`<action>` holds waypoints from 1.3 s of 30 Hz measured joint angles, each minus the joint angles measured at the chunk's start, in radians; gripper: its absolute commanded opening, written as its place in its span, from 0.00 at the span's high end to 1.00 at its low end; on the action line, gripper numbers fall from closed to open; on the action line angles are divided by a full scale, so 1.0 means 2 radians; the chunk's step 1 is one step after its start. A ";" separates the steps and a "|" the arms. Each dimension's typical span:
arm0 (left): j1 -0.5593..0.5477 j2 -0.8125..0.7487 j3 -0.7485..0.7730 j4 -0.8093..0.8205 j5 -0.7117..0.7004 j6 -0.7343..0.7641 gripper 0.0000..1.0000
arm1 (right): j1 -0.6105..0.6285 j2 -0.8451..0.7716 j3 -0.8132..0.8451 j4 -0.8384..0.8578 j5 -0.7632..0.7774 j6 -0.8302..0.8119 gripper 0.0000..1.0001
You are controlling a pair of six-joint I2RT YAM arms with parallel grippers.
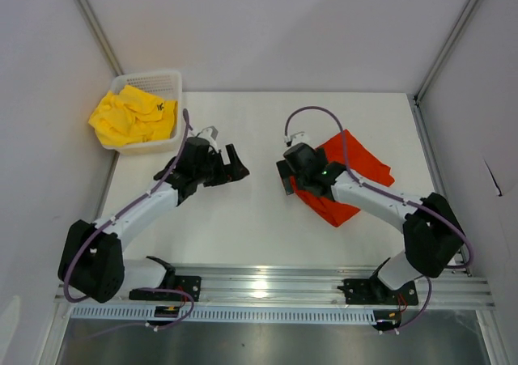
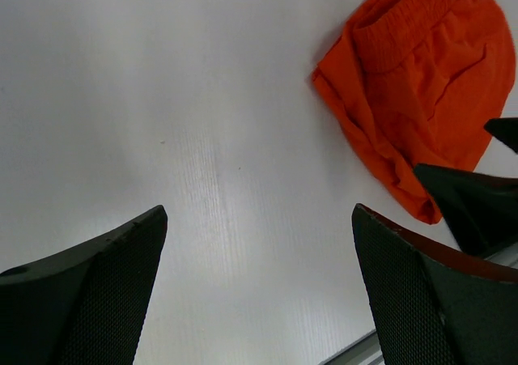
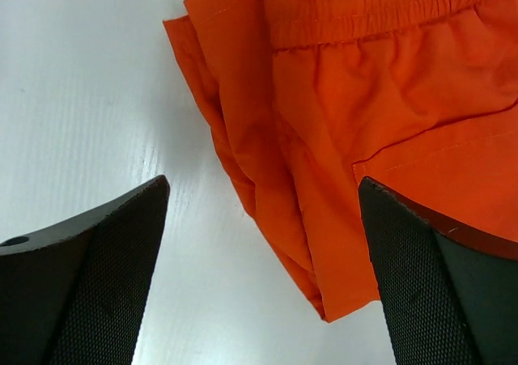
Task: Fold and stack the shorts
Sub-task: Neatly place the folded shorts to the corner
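Observation:
The orange-red shorts lie folded on the white table at the right. They also show in the left wrist view and the right wrist view. My right gripper is open and empty, hovering over the shorts' left edge, which lies between its fingers. The yellow shorts lie crumpled in the white mesh basket at the back left. My left gripper is open and empty above bare table at the middle, apart from both shorts.
White walls with metal frame posts enclose the table on the left, back and right. An aluminium rail runs along the near edge by the arm bases. The right gripper's finger shows at the left wrist view's right edge.

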State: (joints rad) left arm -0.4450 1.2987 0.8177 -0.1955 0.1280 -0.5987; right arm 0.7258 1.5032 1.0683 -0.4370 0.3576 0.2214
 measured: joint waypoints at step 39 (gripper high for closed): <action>0.095 -0.140 -0.092 -0.004 0.058 -0.055 0.02 | 0.024 0.329 0.169 -0.097 0.281 -0.085 1.00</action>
State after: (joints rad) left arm -0.2546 1.0191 0.6334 -0.2039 0.2440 -0.7082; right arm 0.7738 2.1612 1.4067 -0.6312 0.9199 0.0505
